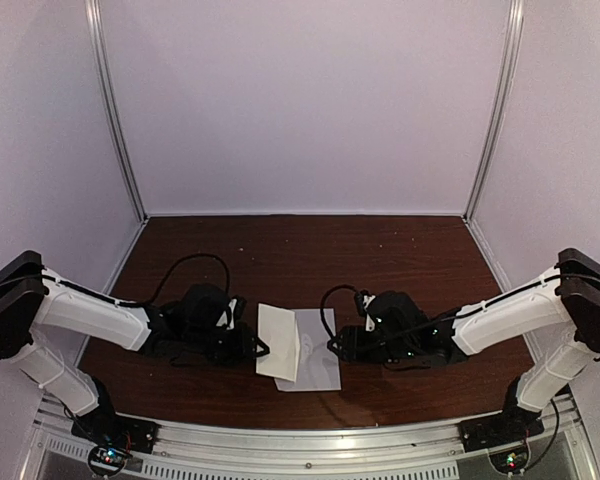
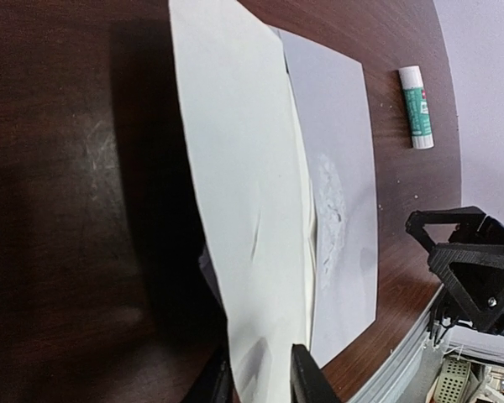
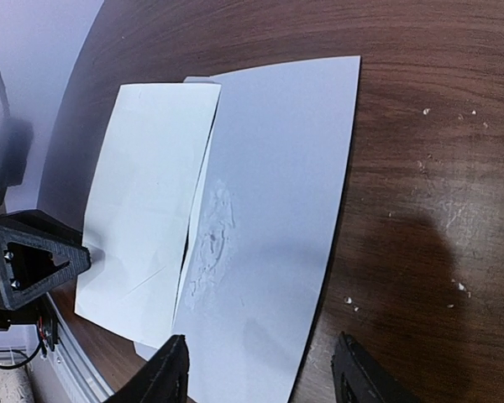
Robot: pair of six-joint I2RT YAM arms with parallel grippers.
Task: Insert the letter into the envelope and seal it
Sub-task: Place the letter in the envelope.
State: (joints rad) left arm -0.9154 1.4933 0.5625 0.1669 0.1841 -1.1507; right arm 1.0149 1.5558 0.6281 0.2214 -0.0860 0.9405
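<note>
Left gripper (image 2: 260, 379) closing on creased white letter (image 2: 244, 210); right gripper (image 3: 265, 369) half-open, empty, over flat grey envelope (image 3: 277, 193), rough central patch.

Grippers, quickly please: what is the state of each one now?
Left gripper: around the edge of the letter; grip cannot be told.
Right gripper: open, holding nothing.

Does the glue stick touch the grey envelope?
Apart. The left wrist view shows a strip of bare brown table between the glue stick and the nearest edge of the envelope.
</note>
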